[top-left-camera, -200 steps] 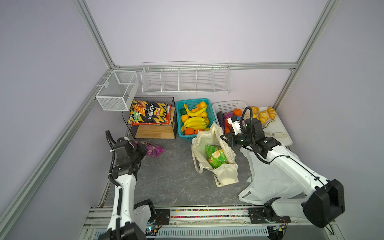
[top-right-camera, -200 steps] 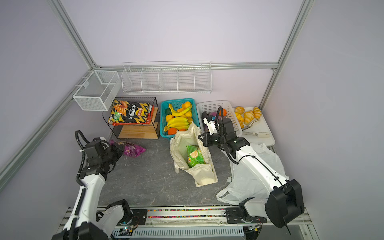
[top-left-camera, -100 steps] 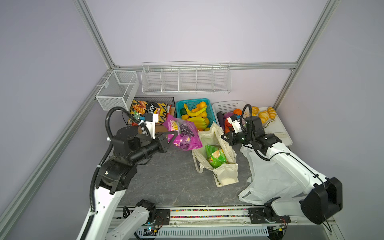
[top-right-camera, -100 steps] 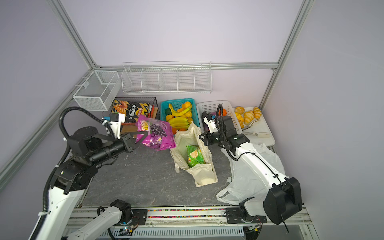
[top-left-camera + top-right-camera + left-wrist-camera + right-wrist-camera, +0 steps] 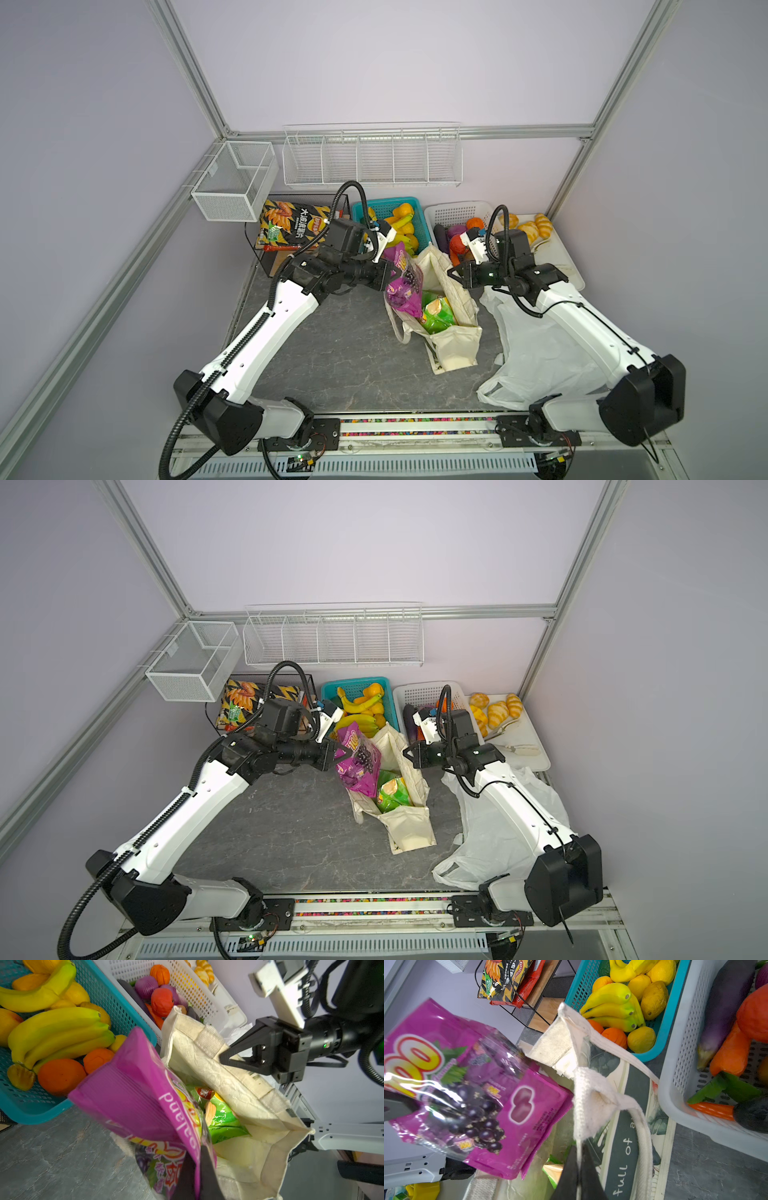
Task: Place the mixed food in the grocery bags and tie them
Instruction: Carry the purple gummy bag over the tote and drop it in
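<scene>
A second ago the purple snack packet [image 5: 402, 286] lay on the table [image 5: 332, 357] at the far left. Now our left tool [image 5: 392, 275] is closed on its edge and has swung it across, so it hangs tilted over the left side of the canvas tote [image 5: 453, 351]'s open mouth. We cannot tell whether its lower end already touches the rim. Our right tool [image 5: 451, 274] has not moved. It is clamped shut on the tote's far rim by the strap and holds the mouth wide. The green chip packet [image 5: 436, 313] sits inside the tote, as it did before. We judge the carry all but finished, so what remains for this packet is to lower it past the rim and release it beside the green one. The toy vegetables [image 5: 459, 243] wait in the white basket [image 5: 453, 212]. The white plastic bag [image 5: 540, 353] lies flat under the right arm, untouched and not yet tied, so much of the task is still ahead of us.
</scene>
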Tool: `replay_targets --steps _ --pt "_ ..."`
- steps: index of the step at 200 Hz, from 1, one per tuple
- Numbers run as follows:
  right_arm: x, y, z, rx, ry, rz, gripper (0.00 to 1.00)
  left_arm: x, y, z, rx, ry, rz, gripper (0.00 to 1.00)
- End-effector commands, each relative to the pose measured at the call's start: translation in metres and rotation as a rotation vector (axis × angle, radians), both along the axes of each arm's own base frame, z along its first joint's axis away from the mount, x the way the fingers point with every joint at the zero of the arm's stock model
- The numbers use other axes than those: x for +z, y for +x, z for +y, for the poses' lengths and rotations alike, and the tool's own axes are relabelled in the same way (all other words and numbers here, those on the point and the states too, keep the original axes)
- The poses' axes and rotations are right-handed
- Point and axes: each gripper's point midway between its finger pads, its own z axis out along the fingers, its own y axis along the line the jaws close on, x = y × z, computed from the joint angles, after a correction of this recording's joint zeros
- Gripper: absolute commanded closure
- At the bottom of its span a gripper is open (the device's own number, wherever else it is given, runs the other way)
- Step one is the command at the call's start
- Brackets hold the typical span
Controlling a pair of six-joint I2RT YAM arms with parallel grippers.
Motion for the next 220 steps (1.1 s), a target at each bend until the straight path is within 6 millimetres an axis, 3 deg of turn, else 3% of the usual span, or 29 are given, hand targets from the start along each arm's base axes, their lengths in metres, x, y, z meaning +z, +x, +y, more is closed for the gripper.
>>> replay_targets --steps 1,28,77,105,141,176,220 --pt "0.008 -0.002 0.002 0.025 0.015 -0.004 0.93 0.031 0.000 -0.013 -0.085 -0.031 -0.135 1.00" --pt "0.017 -0.008 0.013 0.070 0.063 -0.013 0.93 0.022 0.003 -0.029 -0.093 0.037 -0.173 1.00" --pt "0.026 -0.013 0.019 0.102 0.107 -0.011 0.93 -0.004 0.037 -0.048 -0.010 0.268 -0.361 1.00" --pt "0.025 -0.012 0.017 0.099 0.129 0.003 0.93 -0.036 0.051 -0.061 0.008 0.344 -0.409 1.00" --pt "0.017 -0.009 0.015 0.088 0.140 0.027 0.94 -0.088 0.039 -0.087 -0.090 0.309 -0.340 1.00" --pt "0.013 -0.006 0.012 0.068 0.132 0.028 0.94 -0.134 0.036 -0.095 -0.132 0.343 -0.243 1.00" --pt "0.005 -0.001 0.003 0.026 0.116 0.034 0.93 -0.174 0.033 -0.099 -0.148 0.384 -0.147 1.00"
